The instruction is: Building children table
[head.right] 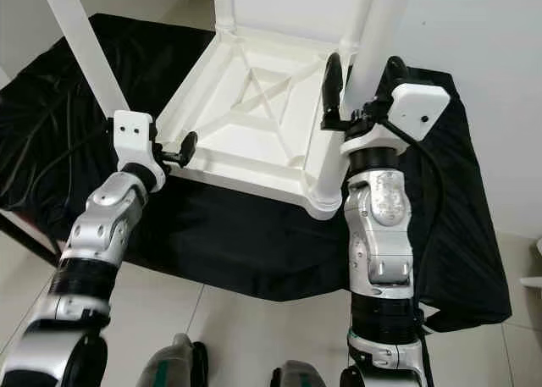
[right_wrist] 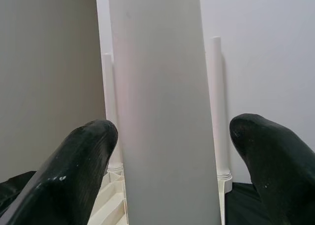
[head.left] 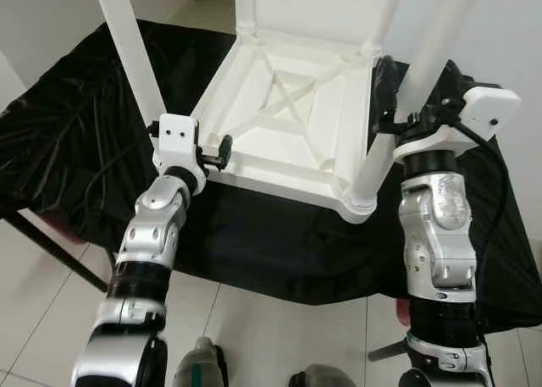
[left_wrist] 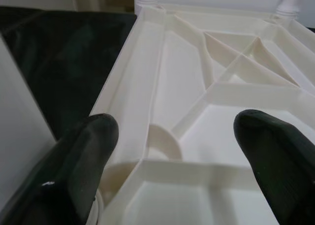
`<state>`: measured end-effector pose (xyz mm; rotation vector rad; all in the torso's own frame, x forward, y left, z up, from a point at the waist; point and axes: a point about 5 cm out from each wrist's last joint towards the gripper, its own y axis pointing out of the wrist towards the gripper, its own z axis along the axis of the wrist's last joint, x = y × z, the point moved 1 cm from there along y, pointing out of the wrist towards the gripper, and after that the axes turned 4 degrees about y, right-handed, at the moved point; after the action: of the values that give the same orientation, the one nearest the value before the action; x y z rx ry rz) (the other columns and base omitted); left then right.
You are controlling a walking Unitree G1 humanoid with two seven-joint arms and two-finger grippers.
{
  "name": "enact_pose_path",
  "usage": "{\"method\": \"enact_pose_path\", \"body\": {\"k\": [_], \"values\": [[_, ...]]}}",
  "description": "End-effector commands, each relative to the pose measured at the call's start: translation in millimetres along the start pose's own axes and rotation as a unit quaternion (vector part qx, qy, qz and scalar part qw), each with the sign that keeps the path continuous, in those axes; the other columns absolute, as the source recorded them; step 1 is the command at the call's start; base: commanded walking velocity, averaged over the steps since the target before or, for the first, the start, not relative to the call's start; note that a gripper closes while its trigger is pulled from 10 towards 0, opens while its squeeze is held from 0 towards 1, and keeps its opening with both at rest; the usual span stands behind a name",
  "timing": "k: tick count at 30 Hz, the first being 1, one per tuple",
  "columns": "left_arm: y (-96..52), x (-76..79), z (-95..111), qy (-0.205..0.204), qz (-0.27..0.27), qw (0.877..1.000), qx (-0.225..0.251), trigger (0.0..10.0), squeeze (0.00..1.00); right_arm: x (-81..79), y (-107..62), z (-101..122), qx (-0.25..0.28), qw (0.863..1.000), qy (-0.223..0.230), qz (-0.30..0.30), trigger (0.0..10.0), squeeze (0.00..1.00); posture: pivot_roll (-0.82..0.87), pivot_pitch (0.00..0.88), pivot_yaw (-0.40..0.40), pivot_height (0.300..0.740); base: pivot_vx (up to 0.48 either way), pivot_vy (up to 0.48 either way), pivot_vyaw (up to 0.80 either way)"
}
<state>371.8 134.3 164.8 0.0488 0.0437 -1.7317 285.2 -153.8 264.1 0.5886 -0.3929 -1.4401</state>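
Right pincer (head.right: 339, 95) sits w/ fingers apart around the near-right leg (head.right: 360, 74), not clamped. Left pincer (head.left: 222, 150) is apart too, at the near-left corner of the upside-down white table (head.left: 288, 107), which lies on the black-draped counter (head.left: 76, 124). My worry: that leg may not be fully seated; if I push off-axis it could tilt or pop out, and the table could slide on the cloth.
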Motion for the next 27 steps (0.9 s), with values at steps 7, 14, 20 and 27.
{"method": "enact_pose_path", "body": {"k": [7, 14, 20, 27], "values": [[11.8, -3.0, -10, 0.021, 0.039, 0.999, -0.032, 10.0, 0.0, -5.6, -4.7, 2, -0.016, 1.0, -0.017, 0.011, 8.9, 0.0, -0.05, 0.044, 0.009, 0.74, 0.0, 0.0, 0.0], [25.0, 2.4, -12, 0.011, 0.058, 0.997, -0.05, 10.0, 0.0, -6.9, -3.7, 7, -0.027, 0.999, -0.037, 0.016, 10.0, 0.0, -0.07, 0.042, 0.014, 0.74, 0.0, 0.0, 0.0], [28.5, 6.4, -15, -0.001, 0.072, 0.996, -0.058, 10.0, 0.0, -9.8, -2.6, 5, -0.045, 0.998, -0.049, 0.024, 10.0, 0.0, -0.08, 0.041, 0.014, 0.74, 0.0, 0.0, 0.0], [32.6, 7.5, -18, -0.014, 0.088, 0.993, -0.074, 10.0, 0.0, -6.3, 1.6, 6, -0.071, 0.995, -0.069, 0.014, 10.0, 0.0, -0.09, 0.043, 0.011, 0.74, 0.0, 0.0, 0.0]]}}
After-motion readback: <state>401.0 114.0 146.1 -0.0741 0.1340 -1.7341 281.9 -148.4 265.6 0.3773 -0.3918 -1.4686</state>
